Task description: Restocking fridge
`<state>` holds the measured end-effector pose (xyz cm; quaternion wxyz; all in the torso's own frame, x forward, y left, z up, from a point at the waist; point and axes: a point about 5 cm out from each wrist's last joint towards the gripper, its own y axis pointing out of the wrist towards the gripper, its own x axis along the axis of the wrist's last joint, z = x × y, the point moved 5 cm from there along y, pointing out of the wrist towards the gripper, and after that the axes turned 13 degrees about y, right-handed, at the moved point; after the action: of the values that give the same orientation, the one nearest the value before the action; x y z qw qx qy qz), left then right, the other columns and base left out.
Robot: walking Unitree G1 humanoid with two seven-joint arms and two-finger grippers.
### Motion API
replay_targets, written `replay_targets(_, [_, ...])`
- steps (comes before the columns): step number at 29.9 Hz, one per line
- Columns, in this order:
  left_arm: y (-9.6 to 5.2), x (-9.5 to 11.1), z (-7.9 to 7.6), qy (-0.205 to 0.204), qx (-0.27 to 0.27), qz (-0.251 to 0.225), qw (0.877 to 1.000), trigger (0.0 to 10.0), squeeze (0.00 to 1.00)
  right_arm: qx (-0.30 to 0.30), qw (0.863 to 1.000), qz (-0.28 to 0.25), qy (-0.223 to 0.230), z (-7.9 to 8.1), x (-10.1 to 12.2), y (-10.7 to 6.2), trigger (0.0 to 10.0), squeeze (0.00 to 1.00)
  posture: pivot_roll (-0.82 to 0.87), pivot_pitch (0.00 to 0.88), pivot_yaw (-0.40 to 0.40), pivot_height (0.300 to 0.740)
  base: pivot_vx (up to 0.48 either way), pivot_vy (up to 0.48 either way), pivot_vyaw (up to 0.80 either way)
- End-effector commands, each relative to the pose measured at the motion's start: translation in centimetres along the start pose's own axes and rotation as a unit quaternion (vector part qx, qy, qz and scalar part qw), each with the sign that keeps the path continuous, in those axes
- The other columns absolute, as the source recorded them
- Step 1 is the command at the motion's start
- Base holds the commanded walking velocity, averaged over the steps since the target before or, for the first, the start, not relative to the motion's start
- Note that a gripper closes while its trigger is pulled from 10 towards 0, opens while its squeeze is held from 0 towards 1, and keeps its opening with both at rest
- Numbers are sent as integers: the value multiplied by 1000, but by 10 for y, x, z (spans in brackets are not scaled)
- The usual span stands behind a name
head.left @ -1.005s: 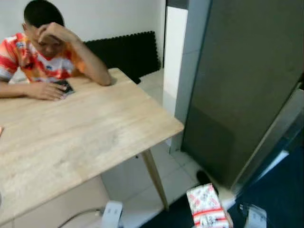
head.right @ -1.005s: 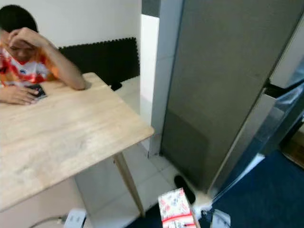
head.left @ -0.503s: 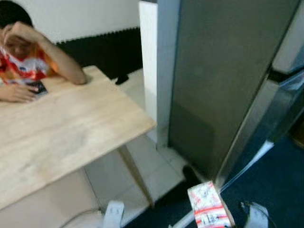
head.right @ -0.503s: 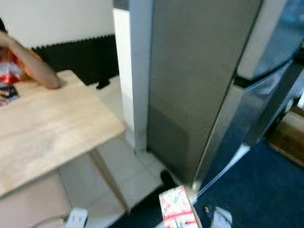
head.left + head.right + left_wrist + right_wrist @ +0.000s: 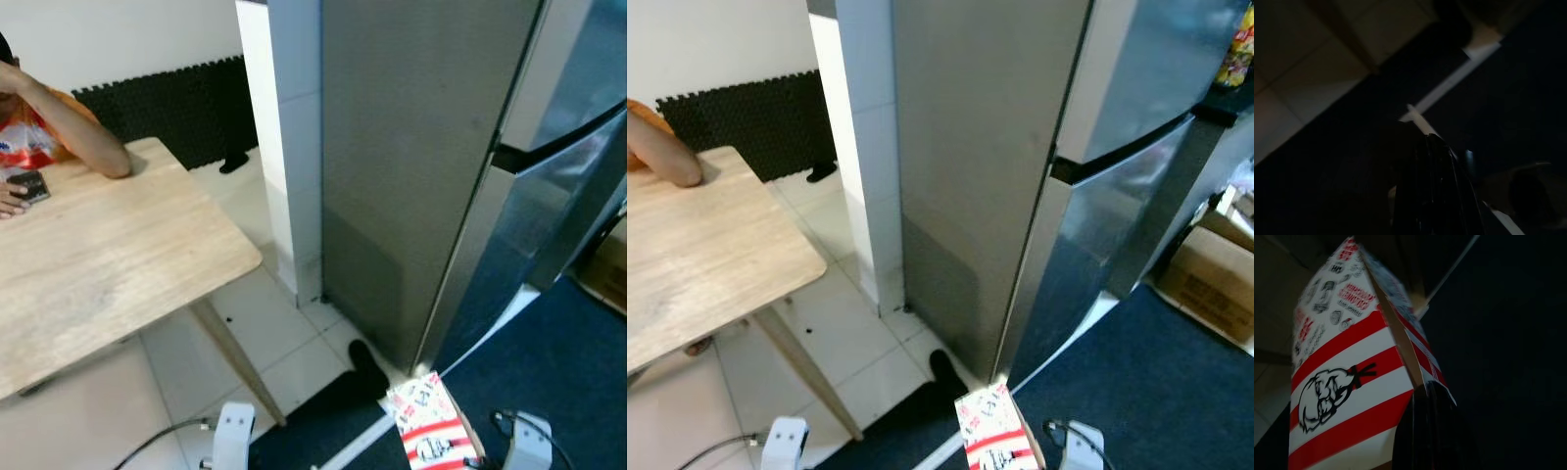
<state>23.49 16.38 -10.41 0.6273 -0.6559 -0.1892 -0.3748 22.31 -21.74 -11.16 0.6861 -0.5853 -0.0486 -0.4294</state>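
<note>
In front of a closed two-door fridge (image 5: 1019,127), the robot carries a red-and-white striped carton (image 5: 428,433) low at the bottom edge of the head views, held by the right tool (image 5: 1422,396), whose black fingers (image 5: 1425,431) clamp the box along one of its edges. The left tool (image 5: 1437,161) hangs idle over the dark floor; whether its fingers are apart or together cannot be told in the gloom.

By the look of things, the restocking is at an early-to-middle stage: the item is in hand and the appliance is near, yet both doors are shut, so opening one and shelving the carton remain.

The fridge is a tall box of brushed grey metal with a smooth, faintly reflective front and a dark seam between upper and lower doors. The carton is printed cardboard, rectangular with sharp folded edges, banded in red and carrying a drawn face logo and small black-and-red graphics. A deep blue carpet (image 5: 1176,392) meets glossy white floor tiles (image 5: 245,323) beside a white tiled pillar (image 5: 284,147). To the robot's left stands a pale wood-grain surface (image 5: 108,255) on slanted legs, where a person's forearm (image 5: 83,132) rests. Black foam panelling (image 5: 167,113) lines the wall behind; a brown cardboard box (image 5: 1210,279) sits at the far right.
</note>
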Motion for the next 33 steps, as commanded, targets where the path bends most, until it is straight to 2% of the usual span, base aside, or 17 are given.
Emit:
replay_targets(1, [0, -5, -2, -11, 1, 11, 1000, 10000, 0, -1, 1000, 7, 0, 0, -3, 0, 10000, 0, -26, 54, -25, 740, 0, -304, 0])
replay_targets(21, [1, -1, 0, -18, 5, 8, 1000, 10000, 0, 1, 1000, 11, 0, 2, -4, 1, 10000, 0, -21, 59, -30, 740, 0, -299, 0])
replay_targets(25, [1, -3, 1, -24, 5, 15, 1000, 10000, 0, 1, 1000, 10, 0, 2, -4, 1, 10000, 0, -21, 58, -29, 740, 0, 0, 0])
replay_targets(33, [1, -2, 4, -25, 8, 18, 999, 10000, 0, 2, 1000, 10, 2, 4, -4, 1, 10000, 0, -17, 57, -27, 740, 0, 480, 0])
